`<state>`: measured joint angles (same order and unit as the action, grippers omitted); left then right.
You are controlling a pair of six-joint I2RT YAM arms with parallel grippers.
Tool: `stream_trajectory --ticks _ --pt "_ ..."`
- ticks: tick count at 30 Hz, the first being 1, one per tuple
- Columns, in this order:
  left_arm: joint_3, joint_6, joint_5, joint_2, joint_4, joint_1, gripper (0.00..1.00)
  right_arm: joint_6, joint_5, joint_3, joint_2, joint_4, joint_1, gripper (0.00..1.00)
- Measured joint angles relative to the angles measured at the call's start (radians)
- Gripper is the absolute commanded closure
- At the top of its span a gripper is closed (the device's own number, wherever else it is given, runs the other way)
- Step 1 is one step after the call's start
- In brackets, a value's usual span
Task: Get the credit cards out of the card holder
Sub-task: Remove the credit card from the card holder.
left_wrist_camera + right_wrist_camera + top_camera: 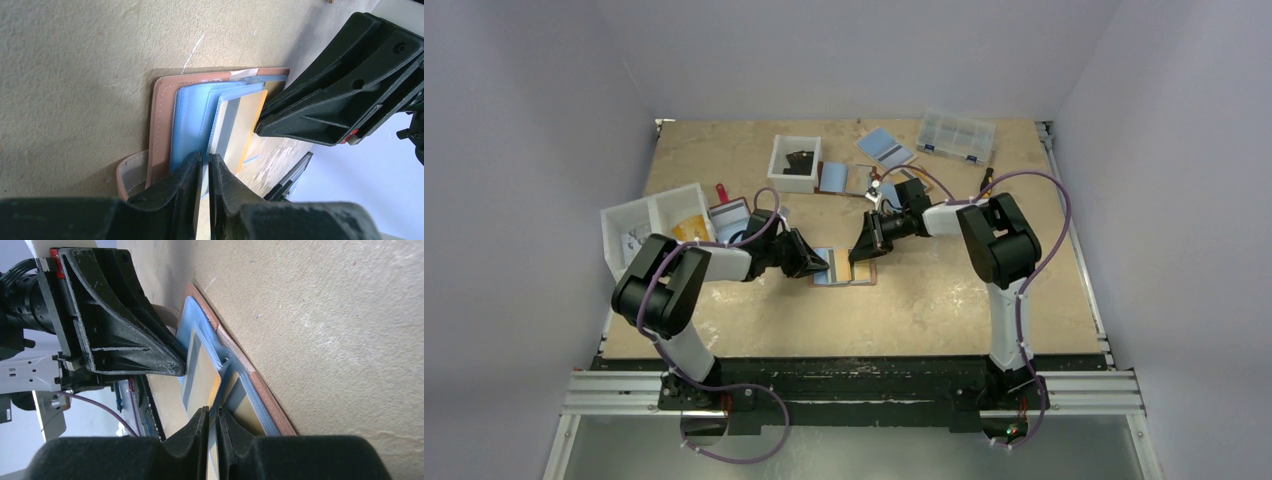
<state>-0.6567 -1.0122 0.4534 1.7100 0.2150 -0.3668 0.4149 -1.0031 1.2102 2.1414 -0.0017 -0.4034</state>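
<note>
At your far left, a white divided bin [616, 240] sits at the edge of the tabletop [944, 290]. Next comes your left gripper [822, 264], lying low and pointing right toward the middle. Its fingers [190, 175] are drawn close together, with the blue stitched edge of a card [240, 127] pocket between them. A credit card there shows a grey stripe beside a tan face with an orange edge.

The card lies over the left half of the card holder [161, 120]. The holder is spread open flat in the middle of the tabletop, tan-brown cover down and light blue pockets up. You cannot tell from these views whether the card's long edge sits inside a pocket or just above it. A second card [246, 410], also tan, sits in a pocket on the side nearer your right arm.

Your right gripper [213, 416] reaches in from the right and meets the far end of the card, tip to tip with the left gripper across it. A slim slot shows between its fingers with the card's end in it. You cannot tell whether it is squeezing the card or only standing around it.

Behind the arms, well apart from the holder, are a white box [776, 160] and a blue wallet [834, 177]. A clear compartment case [955, 136] sits at the far right.
</note>
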Motion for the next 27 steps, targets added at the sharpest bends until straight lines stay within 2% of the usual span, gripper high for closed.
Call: stream_trajectory --ticks 6,7,10,12,17,23,27 --pt "-0.002 0.000 0.006 0.007 0.007 0.000 0.84 0.005 -0.023 0.000 0.013 0.002 0.009 0.86" --pt "-0.002 0.000 0.008 0.008 0.008 0.000 0.86 0.005 -0.027 0.000 0.014 0.002 0.010 0.85" --pt "-0.002 0.001 0.010 0.011 0.011 0.000 0.88 0.011 -0.030 -0.001 0.014 0.002 0.011 0.70" --pt "-0.002 0.000 0.013 0.015 0.015 0.002 0.89 0.013 -0.038 -0.001 0.014 0.003 0.011 0.65" --pt "-0.002 0.000 0.021 0.021 0.024 0.005 0.91 0.019 -0.052 0.001 0.014 0.006 0.006 0.63" --pt "-0.003 0.000 0.030 0.026 0.030 0.006 0.92 0.019 -0.051 0.001 0.014 0.005 -0.002 0.72" --pt "-0.003 0.000 0.031 0.026 0.031 0.006 0.93 0.017 -0.035 0.001 0.014 0.000 -0.006 0.90"
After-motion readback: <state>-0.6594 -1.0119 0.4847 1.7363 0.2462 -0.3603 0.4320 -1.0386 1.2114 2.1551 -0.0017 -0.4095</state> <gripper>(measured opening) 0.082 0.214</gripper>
